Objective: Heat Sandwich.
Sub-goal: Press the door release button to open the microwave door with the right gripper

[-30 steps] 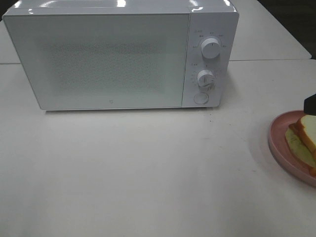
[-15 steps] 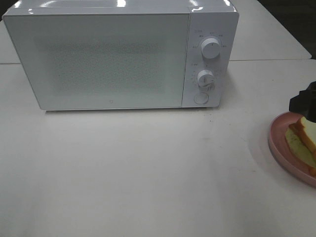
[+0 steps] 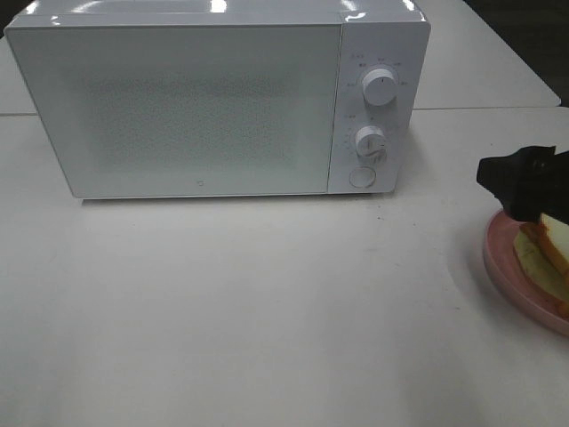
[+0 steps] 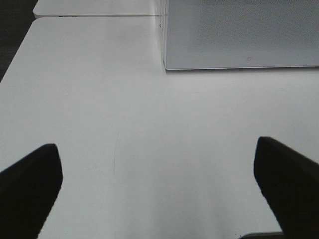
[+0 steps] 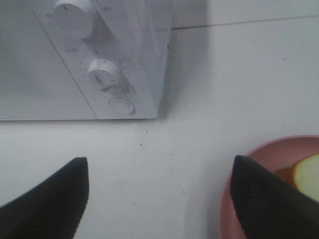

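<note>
Exterior high view: a white microwave [image 3: 222, 102] stands at the back of the white table [image 3: 267, 311] with its door shut. The control panel carries an upper knob [image 3: 380, 86], a lower knob [image 3: 370, 142] and a round button [image 3: 361, 177]. The sandwich [image 3: 547, 253] lies on a pink plate [image 3: 498, 258] at the right edge of the table, well apart from the microwave. Over the last second the right gripper [image 3: 511, 182] has advanced from the frame edge and now hangs above the far rim of the plate. It has bypassed the sandwich and travels toward the panel, so door opening is probably the step in hand; heating has not begun. Left wrist view: the left gripper [image 4: 155, 149] has its jaws spread wide over bare table and grips nothing; a lower corner of the microwave lies ahead, and the sandwich is out of sight. Right wrist view: the right gripper [image 5: 159, 164] also stands open and empty, its jaws framing bare table. The round button [image 5: 121, 106] and the lower knob [image 5: 103, 72] lie ahead. The pink plate [image 5: 279, 149], with a slice of the sandwich [image 5: 309, 174], sits beside one finger.
</note>
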`<state>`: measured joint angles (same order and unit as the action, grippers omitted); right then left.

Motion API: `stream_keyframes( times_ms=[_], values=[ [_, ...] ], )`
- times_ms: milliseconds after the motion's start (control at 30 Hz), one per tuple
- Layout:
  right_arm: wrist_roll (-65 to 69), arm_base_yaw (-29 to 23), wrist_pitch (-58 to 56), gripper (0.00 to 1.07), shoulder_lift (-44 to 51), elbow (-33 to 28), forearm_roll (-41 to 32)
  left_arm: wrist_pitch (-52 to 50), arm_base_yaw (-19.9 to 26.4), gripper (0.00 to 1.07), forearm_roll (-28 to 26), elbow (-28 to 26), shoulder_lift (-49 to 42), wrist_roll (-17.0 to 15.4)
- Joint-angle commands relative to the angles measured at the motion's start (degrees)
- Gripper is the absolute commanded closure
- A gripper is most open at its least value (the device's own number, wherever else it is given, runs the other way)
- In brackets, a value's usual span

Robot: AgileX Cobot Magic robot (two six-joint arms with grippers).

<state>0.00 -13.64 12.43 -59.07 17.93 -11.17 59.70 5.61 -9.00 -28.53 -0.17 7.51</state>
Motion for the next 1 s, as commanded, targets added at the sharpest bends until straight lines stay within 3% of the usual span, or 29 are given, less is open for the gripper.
stream_keyframes(
  times_ms=[33,233,633,900,1000],
  values=[
    [0.0,-2.5,4.9,0.31,-0.4,-0.1,-0.6,-0.2,0.1,0.05,-0.1,0.2,-1.7,-0.5],
    [-3.6,-6.0,10.5,0.31,-5.7,-0.6,-3.5,-0.2,0.1,0.05,-0.1,0.2,-1.7,-0.5],
    [-14.1,-21.9,35.0,0.31,-22.5,-0.6,-22.6,-0.2,0.1,0.05,-0.1,0.2,-1.7,-0.5],
    [-13.1,-29.3,48.0,0.31,-31.5,-0.5,-24.2,-0.2,0.1,0.05,-0.1,0.2,-1.7,-0.5],
    [-12.9,-31.6,50.9,0.31,-35.5,0.5,-28.4,-0.2,0.1,0.05,-0.1,0.2,-1.7,-0.5]
  ],
)
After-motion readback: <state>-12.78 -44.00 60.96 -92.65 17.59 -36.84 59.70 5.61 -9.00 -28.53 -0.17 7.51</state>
